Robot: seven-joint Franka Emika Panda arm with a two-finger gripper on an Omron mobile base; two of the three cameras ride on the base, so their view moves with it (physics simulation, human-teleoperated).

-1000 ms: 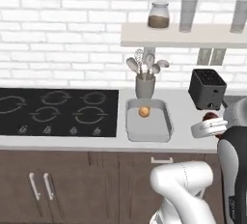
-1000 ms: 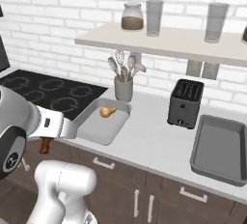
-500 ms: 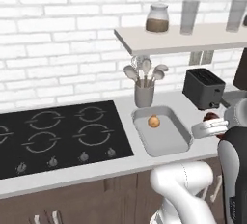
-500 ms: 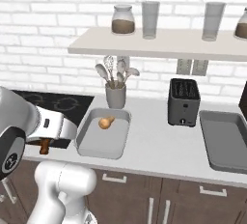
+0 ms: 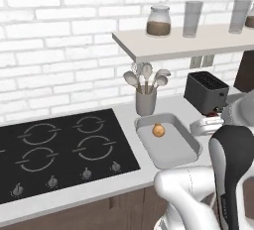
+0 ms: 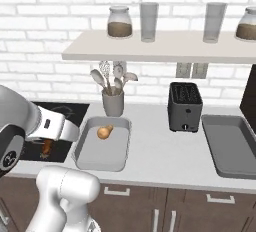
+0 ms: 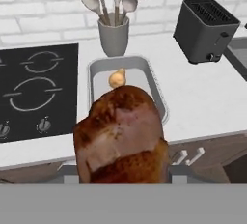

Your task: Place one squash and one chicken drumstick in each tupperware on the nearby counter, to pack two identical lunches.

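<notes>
A big orange-brown chicken drumstick (image 7: 123,136) sits low in the middle of the hand view, and my gripper (image 6: 48,142) is shut on it; the meat hides the fingers. It hangs in front of the counter edge, short of the near grey tupperware (image 7: 157,92). One small yellow-tan squash (image 7: 117,78) lies in that tupperware (image 5: 191,142), toward its far end (image 6: 104,132). A second grey tupperware (image 6: 232,148) stands on the counter right of the toaster, with nothing in the part I see.
A black toaster (image 6: 184,106) stands between the two containers. A grey utensil holder (image 6: 113,102) with spoons sits behind the near one. The black cooktop (image 5: 59,149) lies to the left. A shelf (image 6: 165,46) with jars and glasses hangs above.
The whole picture has shifted in both base views, so the base has driven along the counter. The drumstick stays in my gripper and the squash stays in its container.
</notes>
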